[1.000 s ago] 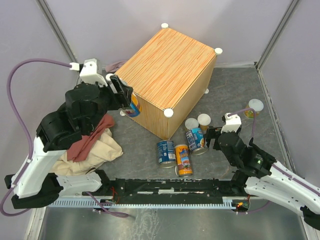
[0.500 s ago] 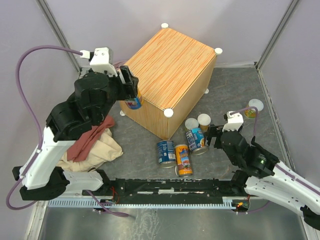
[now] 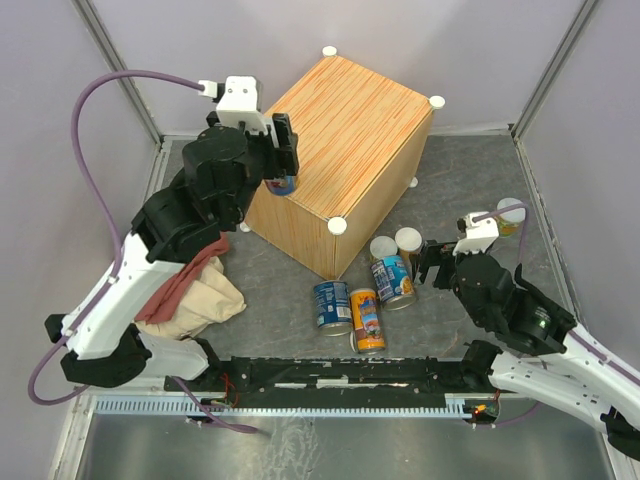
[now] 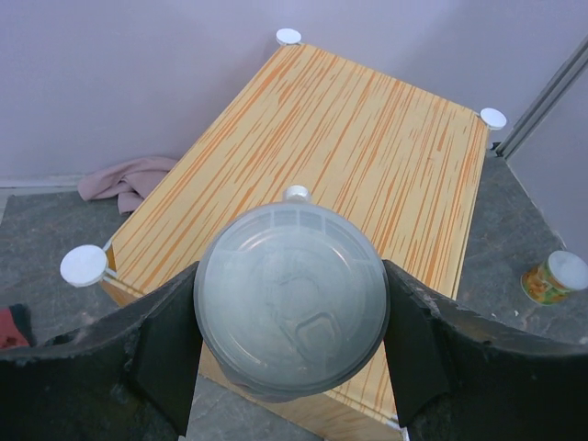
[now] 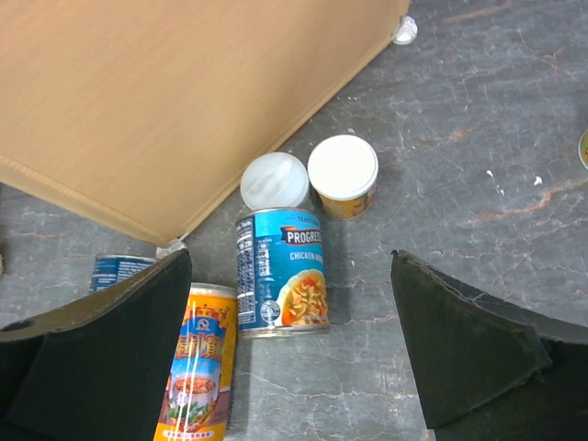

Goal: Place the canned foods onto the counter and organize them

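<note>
The canned foods are sitting in three places. One pale-lidded can (image 4: pixel 292 303) is riding in your left gripper (image 3: pixel 283 168), whose fingers (image 4: pixel 156 354) are pressing in on both sides of it, clamped around its body. That can is hanging over the near left edge of the counter (image 3: pixel 345 125); the views are not showing whether its base is touching the wood-grain top. Your right gripper (image 3: pixel 435 266) is hovering with its jaws spread wide and carrying nothing, above the group of cans at the counter's near right side. Beneath it a blue soup can (image 5: pixel 280 271) is lying on its side. An orange-and-blue can (image 5: pixel 197 367) is lying just left of it, and a second blue can (image 3: pixel 332 303) is sitting further left, close to the counter's near corner. Just beyond the soup can, a clear-lidded can (image 5: pixel 274 181) and a white-lidded can (image 5: pixel 343 170) are standing upright side by side, close against the counter's wall. A lone short can (image 3: pixel 510 215) is standing well apart from them, near the right wall. Everything is resting on a grey mottled tabletop (image 3: pixel 480 165), and pale lilac walls are closing it in. A red cloth (image 3: pixel 180 280) and a beige cloth (image 3: pixel 210 300) are bunching together at the near left under your left arm. A pink cloth (image 4: pixel 124 179) is lying on the floor behind the counter's far left side.
</note>
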Controlling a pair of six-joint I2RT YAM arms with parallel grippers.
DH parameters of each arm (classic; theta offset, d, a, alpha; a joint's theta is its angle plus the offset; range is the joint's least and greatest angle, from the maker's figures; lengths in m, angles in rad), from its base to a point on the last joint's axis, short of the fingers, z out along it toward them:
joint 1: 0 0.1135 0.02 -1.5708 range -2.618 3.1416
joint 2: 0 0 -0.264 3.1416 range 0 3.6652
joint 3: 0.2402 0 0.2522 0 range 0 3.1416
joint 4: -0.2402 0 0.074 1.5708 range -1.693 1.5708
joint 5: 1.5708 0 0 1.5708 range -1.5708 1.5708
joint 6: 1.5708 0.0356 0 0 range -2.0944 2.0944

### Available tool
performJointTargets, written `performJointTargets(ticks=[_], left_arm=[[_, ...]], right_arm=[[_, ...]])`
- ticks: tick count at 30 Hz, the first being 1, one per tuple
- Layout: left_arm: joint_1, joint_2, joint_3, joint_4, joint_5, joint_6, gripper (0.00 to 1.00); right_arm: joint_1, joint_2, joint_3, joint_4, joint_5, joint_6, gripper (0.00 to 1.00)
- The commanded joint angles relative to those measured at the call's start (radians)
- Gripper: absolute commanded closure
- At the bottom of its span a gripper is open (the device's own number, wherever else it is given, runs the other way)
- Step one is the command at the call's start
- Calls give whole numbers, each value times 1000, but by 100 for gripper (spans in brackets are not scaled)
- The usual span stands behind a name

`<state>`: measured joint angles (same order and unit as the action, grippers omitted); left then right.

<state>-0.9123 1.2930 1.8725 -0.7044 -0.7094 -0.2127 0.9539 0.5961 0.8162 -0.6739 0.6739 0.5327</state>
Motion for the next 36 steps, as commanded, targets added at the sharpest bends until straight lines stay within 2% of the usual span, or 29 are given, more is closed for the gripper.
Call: performJointTargets(ticks=[1, 4, 11, 16, 20, 28, 36], left_arm=[[-6, 15, 45, 253, -33, 123, 97], [-6, 30, 23, 304, -58, 164, 97], [-4, -5, -161, 585, -138, 272, 97], [26, 13, -181, 671, -151, 311, 97], [103, 21, -170, 667, -105, 259, 97], [271, 59, -129, 546, 3, 109, 97], [383, 109, -61, 477, 108, 13, 97]], right_arm=[[4, 0, 77, 52, -28, -54, 3], [4, 12, 103, 73, -41, -69, 3], [3, 40, 118, 108, -55, -88, 3], [5, 43, 114, 121, -54, -95, 3], [3, 42, 113, 120, -55, -97, 3], [3, 39, 88, 127, -63, -90, 3], [4, 44, 71, 132, -74, -79, 3]])
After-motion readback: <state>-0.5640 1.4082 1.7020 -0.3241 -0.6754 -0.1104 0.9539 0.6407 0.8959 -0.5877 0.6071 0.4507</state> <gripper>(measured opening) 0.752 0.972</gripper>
